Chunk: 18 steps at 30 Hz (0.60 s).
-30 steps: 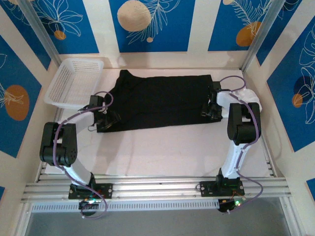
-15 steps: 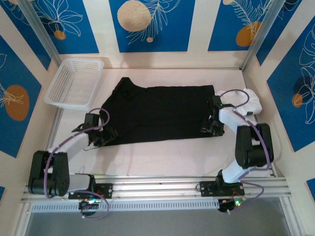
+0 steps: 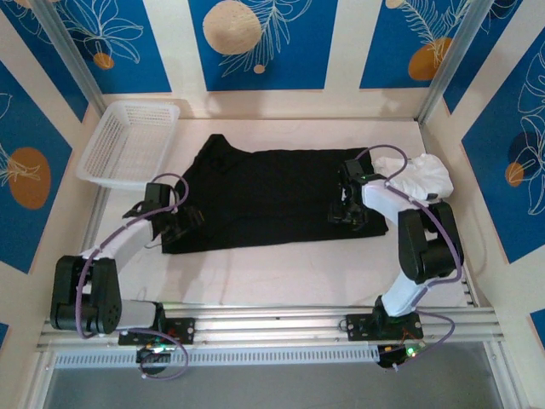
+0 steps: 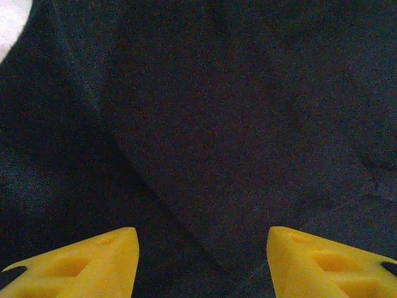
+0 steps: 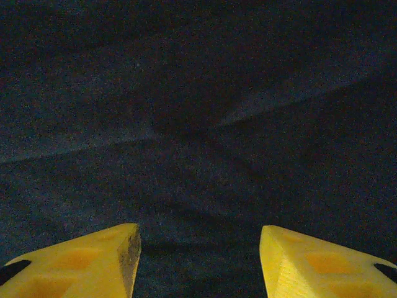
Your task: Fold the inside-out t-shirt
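Observation:
The inside-out t-shirt (image 3: pixel 264 196) lies flat across the table as a long black rectangle, with no print showing. My left gripper (image 3: pixel 180 223) hovers at its near left corner. It is open, its yellow fingers (image 4: pixel 87 264) apart over a diagonal fold edge of the black cloth (image 4: pixel 236 124), with nothing between them. My right gripper (image 3: pixel 345 211) is over the shirt's right part, a little in from its right end. It is open too, with yellow fingertips (image 5: pixel 310 264) spread above creased black cloth (image 5: pixel 198 124) and nothing held.
A white mesh basket (image 3: pixel 109 177) sits at the back left of the table. A bunched white garment (image 3: pixel 419 175) lies at the right, beside the shirt's end. The aluminium rail (image 3: pixel 272 324) with both arm bases runs along the near edge.
My right gripper has moved left and nearer, onto the shirt, and its jaws have widened. My left arm dropped back toward its base, and its gripper stayed by the shirt's near left corner.

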Each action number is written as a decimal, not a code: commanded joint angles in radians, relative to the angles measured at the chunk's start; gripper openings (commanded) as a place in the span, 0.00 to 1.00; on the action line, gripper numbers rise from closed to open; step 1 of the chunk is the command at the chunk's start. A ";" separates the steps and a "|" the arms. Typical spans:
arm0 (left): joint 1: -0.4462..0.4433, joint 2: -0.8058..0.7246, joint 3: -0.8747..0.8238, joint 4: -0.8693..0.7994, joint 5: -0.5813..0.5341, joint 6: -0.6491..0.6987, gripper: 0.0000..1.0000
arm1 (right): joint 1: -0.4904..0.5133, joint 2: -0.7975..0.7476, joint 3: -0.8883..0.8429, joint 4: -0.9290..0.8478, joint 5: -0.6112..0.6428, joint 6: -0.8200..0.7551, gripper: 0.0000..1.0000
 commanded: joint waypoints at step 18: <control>0.005 0.007 0.013 -0.011 -0.028 0.064 0.57 | -0.069 0.299 0.459 0.014 0.009 -0.037 0.47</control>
